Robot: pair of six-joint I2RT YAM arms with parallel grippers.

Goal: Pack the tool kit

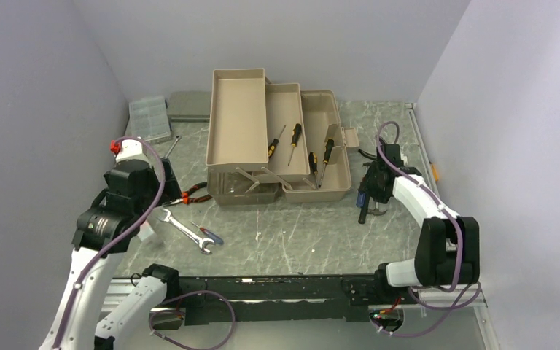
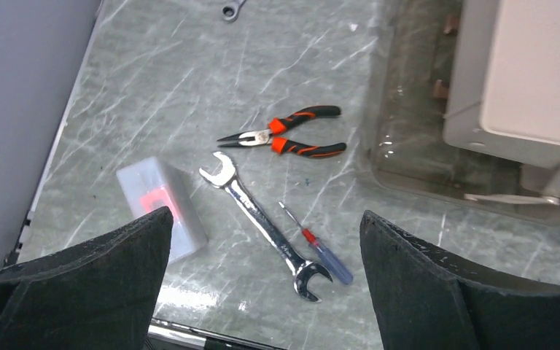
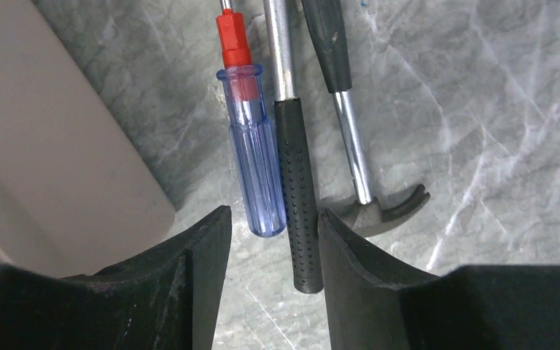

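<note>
**Bench point(image 1: 299, 237), inspection.** The toolbox point(image 1: 319, 109) stands open at the middle of the far edge, its trays folded out towards the left. Four black-and-yellow screwdrivers point(image 1: 295, 135) lie in the trays and the body.

**Left end effector point(image 2: 266, 217).** It hangs above the near-left part of the bench with the jaws at full spread and nothing between them. Below it, loose on the bench, lie:
- a spanner point(image 2: 262, 226)
- red-and-black pliers point(image 2: 292, 137), just beyond the spanner
- a small blue-handled screwdriver point(image 2: 321, 251), alongside the spanner's near end
- a small clear case point(image 2: 164, 208), to the spanner's left

**Right end effector point(image 3: 273, 214).** It is low over the bench near the right edge, just beside the toolbox's right wall, with the jaws about half apart. Between the fingers lie the butt of a clear blue screwdriver point(image 3: 255, 175) and a black dotted grip point(image 3: 295, 189), side by side. The right finger meets the grip, but a gap shows between the left finger and the blue handle, so nothing is clamped. A claw hammer point(image 3: 354, 146) lies just outside the right finger.

**Far-left corner.** A clear organiser point(image 1: 149, 117) and a flat grey case point(image 1: 188, 106) sit side by side.
</note>
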